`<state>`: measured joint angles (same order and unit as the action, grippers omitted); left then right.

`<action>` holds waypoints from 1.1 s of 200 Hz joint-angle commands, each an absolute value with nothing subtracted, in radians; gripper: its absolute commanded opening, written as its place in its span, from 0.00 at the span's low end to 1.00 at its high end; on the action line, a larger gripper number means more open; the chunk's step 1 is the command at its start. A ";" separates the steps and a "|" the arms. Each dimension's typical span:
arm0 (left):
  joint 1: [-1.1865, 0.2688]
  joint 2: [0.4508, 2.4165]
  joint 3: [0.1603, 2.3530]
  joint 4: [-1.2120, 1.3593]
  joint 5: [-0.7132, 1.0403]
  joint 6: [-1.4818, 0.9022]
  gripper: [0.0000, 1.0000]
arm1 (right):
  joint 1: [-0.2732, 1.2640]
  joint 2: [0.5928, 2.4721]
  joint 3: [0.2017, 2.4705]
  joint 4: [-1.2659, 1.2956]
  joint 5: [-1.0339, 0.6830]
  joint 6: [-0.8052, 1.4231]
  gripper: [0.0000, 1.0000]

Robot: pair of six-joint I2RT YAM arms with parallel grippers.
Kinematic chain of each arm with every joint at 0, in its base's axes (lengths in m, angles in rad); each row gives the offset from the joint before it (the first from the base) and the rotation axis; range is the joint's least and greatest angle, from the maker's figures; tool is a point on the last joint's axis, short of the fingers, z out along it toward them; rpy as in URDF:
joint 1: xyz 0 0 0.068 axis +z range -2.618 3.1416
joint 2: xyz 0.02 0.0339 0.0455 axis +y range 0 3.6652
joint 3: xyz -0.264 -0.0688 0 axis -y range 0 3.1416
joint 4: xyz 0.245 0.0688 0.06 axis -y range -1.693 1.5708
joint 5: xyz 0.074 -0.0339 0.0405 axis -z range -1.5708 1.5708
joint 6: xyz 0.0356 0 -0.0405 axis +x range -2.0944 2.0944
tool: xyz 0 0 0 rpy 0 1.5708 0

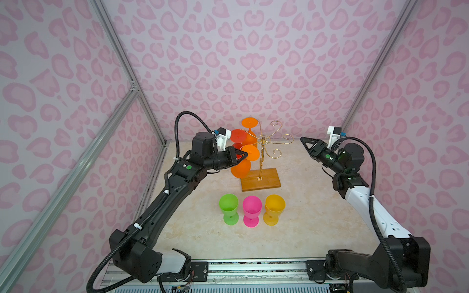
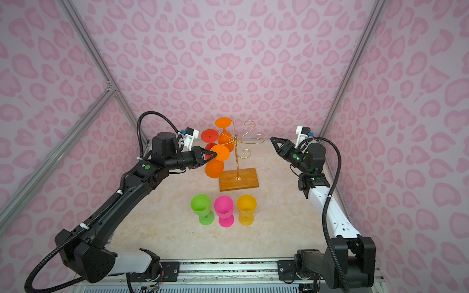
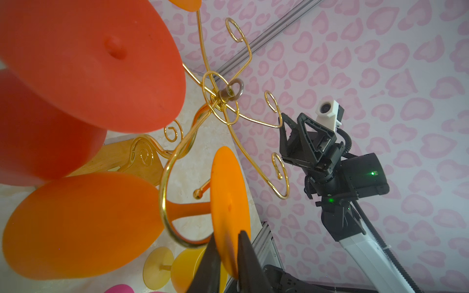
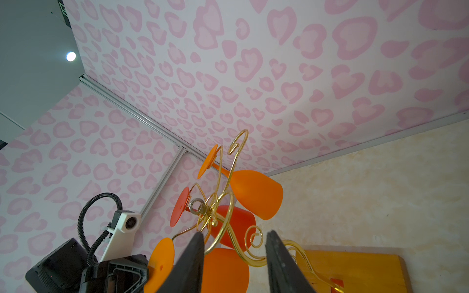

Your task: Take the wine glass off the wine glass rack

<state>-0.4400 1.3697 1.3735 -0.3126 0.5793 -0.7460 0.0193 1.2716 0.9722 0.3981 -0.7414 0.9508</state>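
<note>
The wine glass rack (image 1: pixel 263 141) is a gold wire stand on a wooden base (image 1: pixel 266 181) at the back of the table. An orange wine glass (image 1: pixel 240 169) hangs bowl down from its front left arm. My left gripper (image 3: pixel 228 234) is part open around the rim of that glass's round foot (image 3: pixel 228 192), one finger to each face; both top views show its tip (image 2: pixel 214 154) at the foot. A gold loop (image 3: pixel 165 203) circles the stem. My right gripper (image 4: pixel 236 233) stands open and empty, right of the rack (image 1: pixel 304 142) and apart from it.
A red glass (image 1: pixel 238 135) and another orange glass (image 1: pixel 250 123) hang on the rack's back left arms. Green (image 1: pixel 229 206), pink (image 1: pixel 251 209) and yellow (image 1: pixel 274 208) glasses stand upright in a row in front of the base. Patterned walls close in on three sides.
</note>
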 commanded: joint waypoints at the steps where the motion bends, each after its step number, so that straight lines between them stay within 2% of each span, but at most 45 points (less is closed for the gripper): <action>1: -0.439 1.346 1.357 -0.255 0.556 -0.780 0.14 | 0.020 1.269 0.965 0.432 -0.751 0.957 0.41; 117: -0.431 1.329 1.286 -0.133 0.570 -0.880 0.06 | 0.020 1.272 0.961 0.440 -0.752 0.962 0.41; 220: -0.430 1.298 1.261 -0.126 0.542 -0.924 0.17 | 0.020 1.277 0.965 0.449 -0.753 0.969 0.41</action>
<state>-0.4313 1.3136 1.2648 -0.1730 0.5514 -0.9150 0.0193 1.2732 0.9684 0.3996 -0.7414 0.9661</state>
